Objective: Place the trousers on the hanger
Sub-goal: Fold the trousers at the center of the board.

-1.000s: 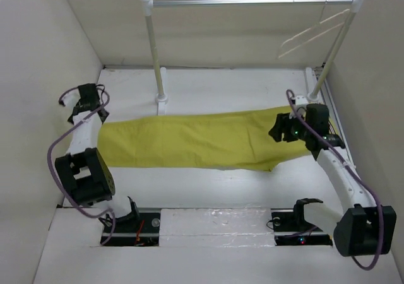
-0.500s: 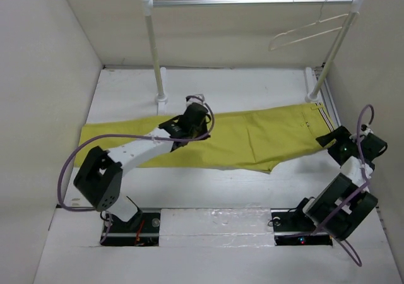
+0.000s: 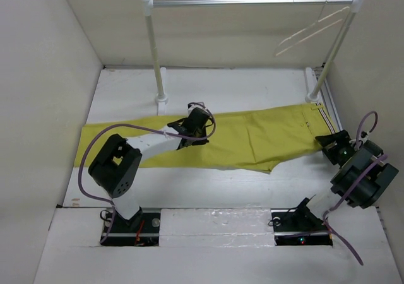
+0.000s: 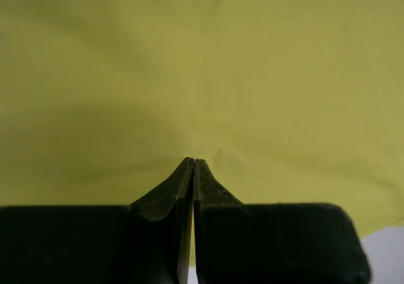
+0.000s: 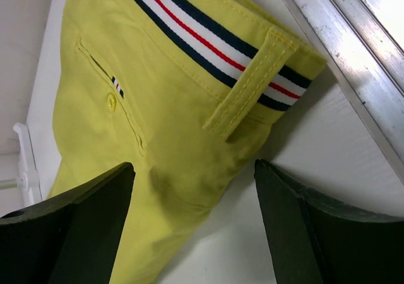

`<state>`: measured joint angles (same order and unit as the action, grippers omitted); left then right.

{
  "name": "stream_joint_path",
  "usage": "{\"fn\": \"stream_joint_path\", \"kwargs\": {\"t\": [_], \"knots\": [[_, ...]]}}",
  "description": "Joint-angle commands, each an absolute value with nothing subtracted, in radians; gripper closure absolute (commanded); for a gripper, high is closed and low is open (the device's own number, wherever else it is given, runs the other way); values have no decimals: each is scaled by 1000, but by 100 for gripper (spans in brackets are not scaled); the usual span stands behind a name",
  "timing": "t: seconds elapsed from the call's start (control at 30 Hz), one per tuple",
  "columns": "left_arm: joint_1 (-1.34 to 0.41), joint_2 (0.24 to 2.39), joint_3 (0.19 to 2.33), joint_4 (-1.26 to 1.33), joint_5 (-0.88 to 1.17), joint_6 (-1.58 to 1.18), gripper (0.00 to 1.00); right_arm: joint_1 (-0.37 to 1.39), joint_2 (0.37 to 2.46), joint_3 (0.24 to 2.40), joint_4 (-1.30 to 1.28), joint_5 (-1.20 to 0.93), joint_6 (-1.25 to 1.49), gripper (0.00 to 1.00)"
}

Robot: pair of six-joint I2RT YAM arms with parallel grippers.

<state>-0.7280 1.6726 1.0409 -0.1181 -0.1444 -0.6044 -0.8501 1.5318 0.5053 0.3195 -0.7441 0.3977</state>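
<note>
The trousers (image 3: 252, 136) lie flat along the table (image 3: 240, 88), with the legs toward your left side and the waistband (image 5: 214, 38) at your right, near the foot of the right post (image 3: 336, 50). The hanger (image 3: 312, 28) hangs by its hook at the right end of the rail (image 3: 252, 2), well apart from the cloth. Your left gripper (image 4: 192, 165) is down on the trousers at about mid-length. Its fingers (image 4: 218, 192) are pressed together tip to tip with only a hairline seam between them, and the tips meet the cloth. The wrist view does not show whether any fabric is nipped in that seam. Your right gripper (image 5: 192, 167) sits at the waistband corner with its fingers spread wide, one to each side of the corner, gripping nothing. Between them you can see the navy, white and red striped band, a belt loop (image 5: 246, 82) stitched across it, and a pocket button (image 5: 112, 102). A metal track (image 5: 353, 44) runs just beside that corner, along the table's right edge.
</note>
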Motion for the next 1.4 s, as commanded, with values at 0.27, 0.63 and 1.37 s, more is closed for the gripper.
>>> {"fn": "stream_joint_path", "kwargs": {"t": [0.27,0.63,1.37], "knots": [[-698,1712,905,-170,-215,-627,100,-819,1543,466,457,-713,450,88],[-771,1672,769,-193,-186,-644,100,-709,776,772,-390,-557,141,100],[-1097,1600,891,-161,-54,-790,100,-282,776,1283,-749,-446,-87,100]]}}
